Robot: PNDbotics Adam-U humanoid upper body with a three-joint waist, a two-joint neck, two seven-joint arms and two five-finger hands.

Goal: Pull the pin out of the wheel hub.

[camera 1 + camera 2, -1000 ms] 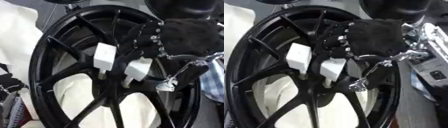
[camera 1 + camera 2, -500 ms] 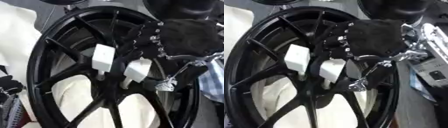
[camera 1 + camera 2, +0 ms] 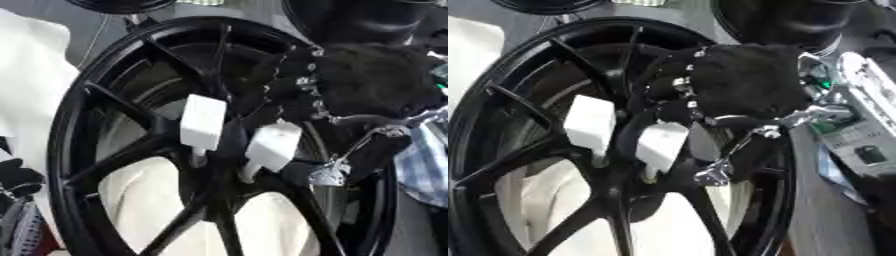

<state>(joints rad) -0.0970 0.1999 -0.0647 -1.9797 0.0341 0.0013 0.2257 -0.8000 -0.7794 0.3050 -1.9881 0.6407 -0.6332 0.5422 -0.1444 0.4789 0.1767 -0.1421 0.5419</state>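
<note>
A black spoked wheel [image 3: 105, 105] stands tilted and fills both views. Two white block-shaped pins stick out of its hub [image 3: 229, 150]: the left pin [image 3: 203, 122] and the right pin [image 3: 273, 147]. My right hand [image 3: 750, 82], black with silver parts, comes in from the upper right and lies over the hub's upper right side. It sits just above and to the right of the right pin. A silver part of this hand [image 3: 712, 175] hangs beside that pin. The dark hub hides any contact. My left hand [image 3: 17, 176] shows partly at the lower left edge, away from the hub.
White cloth [image 3: 26, 75] lies behind the wheel and shows through the lower spokes. Another dark wheel or tyre [image 3: 789, 20] stands at the top right. My pale right forearm with labels [image 3: 868, 130] shows at the right, with checked fabric [image 3: 424, 165] beside the rim.
</note>
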